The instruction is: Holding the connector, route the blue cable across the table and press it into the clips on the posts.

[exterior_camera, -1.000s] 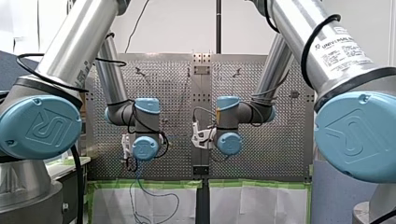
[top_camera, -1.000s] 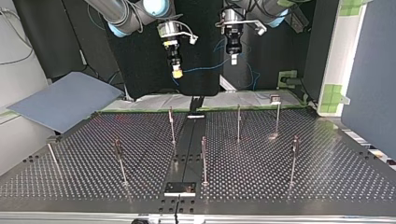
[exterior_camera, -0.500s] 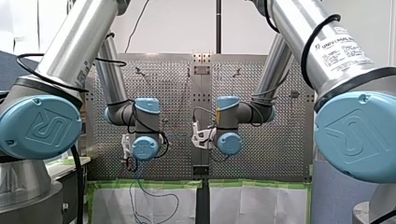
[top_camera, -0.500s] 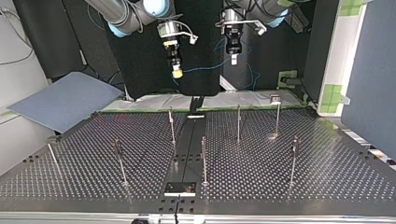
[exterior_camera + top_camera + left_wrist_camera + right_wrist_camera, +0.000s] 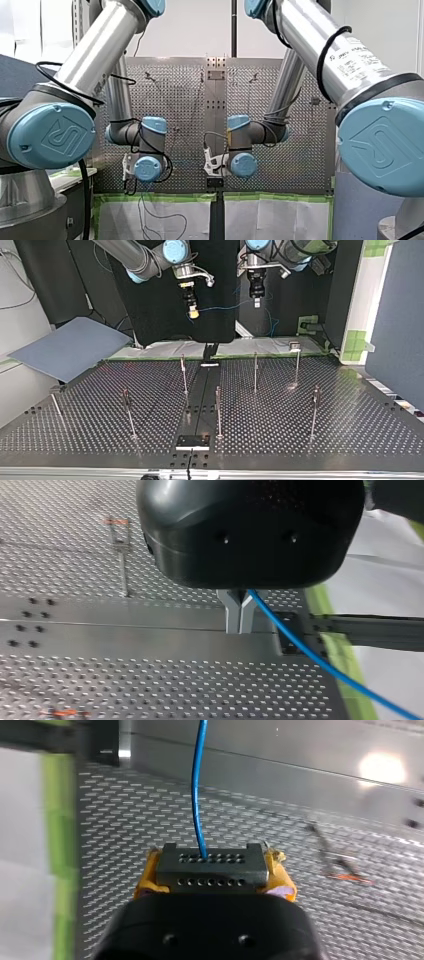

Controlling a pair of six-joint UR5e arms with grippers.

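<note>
Both arms have drawn back since a second ago. In the front view their wrists sit lower and nearer the table's near edge. In the top view the two pincers look farther from the posts (image 5: 255,372) and a little more toward that view's right.

My right pincer (image 5: 194,315) hangs well above the table (image 5: 300,430), at the top view's left of centre. From its wrist camera I see my right pincer (image 5: 212,876) clamped on the connector (image 5: 210,862). It is a dark block with rows of small holes, squeezed between the yellow pads (image 5: 147,872). The blue cable (image 5: 196,785) leaves the top of the connector and runs straight ahead over the table.

In the top view the blue cable (image 5: 220,307) spans the gap between the pincers, sagging slightly, to my left pincer (image 5: 256,303). Beyond it the cable drops in loose loops.

The left wrist camera shows my left pincer (image 5: 239,629) with its metal fingers (image 5: 232,612) drawn narrow. They are closed on the blue cable (image 5: 300,647), which slants away beside them, off the table's edge. In the front view the slack cable (image 5: 150,215) hangs over a white sheet (image 5: 115,220) beneath my left arm.

The posts stand upright and bare across the table, none touched by the cable.
</note>
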